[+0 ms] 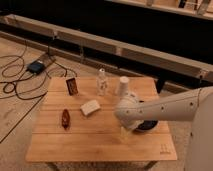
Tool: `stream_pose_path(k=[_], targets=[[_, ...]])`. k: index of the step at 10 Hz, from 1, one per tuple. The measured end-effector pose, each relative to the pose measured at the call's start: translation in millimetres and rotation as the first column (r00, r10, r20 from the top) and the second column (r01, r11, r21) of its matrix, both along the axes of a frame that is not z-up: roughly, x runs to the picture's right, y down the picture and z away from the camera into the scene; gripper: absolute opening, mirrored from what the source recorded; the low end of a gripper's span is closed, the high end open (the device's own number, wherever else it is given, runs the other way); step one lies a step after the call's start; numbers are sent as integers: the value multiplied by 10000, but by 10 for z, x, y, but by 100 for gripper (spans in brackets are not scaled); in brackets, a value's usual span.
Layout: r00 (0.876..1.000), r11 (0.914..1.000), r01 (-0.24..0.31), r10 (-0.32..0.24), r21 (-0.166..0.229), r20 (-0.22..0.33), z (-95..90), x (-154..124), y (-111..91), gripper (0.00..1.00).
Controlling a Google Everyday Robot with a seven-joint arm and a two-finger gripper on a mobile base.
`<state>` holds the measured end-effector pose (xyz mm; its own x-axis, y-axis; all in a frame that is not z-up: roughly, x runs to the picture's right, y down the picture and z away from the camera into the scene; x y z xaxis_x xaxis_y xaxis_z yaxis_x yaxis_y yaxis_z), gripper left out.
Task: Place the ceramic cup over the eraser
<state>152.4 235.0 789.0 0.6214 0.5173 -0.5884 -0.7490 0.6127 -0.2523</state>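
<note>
A wooden table (pixel 100 145) stands on a pale floor in front of a long, dark rail. The cup (pixel 123 86), tall and whitish-cream, stands upright near the table's far edge, just right of a clear bottle (pixel 102 81), with a small gap between the two. The eraser (pixel 90 107), a pale block, lies flat nearer the middle of the table, in front of the bottle and to its left, well apart from the cup. A dark upright card (pixel 72 86) sits near the far left corner, and a small brown object (pixel 65 119) lies on the left side, in front of the card. The white arm (pixel 170 107) reaches in from the right across the table, its rounded joint hanging in front of the cup. Below that joint the gripper (pixel 125 133) points down at the tabletop, near the front of the table, its fingers spread with nothing between them. It is clear of both cup and eraser. A dark bowl (pixel 148 125) shows partly under the arm, just right of the gripper. Black cables (pixel 15 75) and a small box (pixel 36 66) lie on the floor to the left.
</note>
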Motion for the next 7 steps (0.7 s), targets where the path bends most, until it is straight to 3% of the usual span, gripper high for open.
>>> stream_pose_path(k=[7], targets=[[10000, 10000, 0, 0, 0, 0, 0, 0, 0, 80]])
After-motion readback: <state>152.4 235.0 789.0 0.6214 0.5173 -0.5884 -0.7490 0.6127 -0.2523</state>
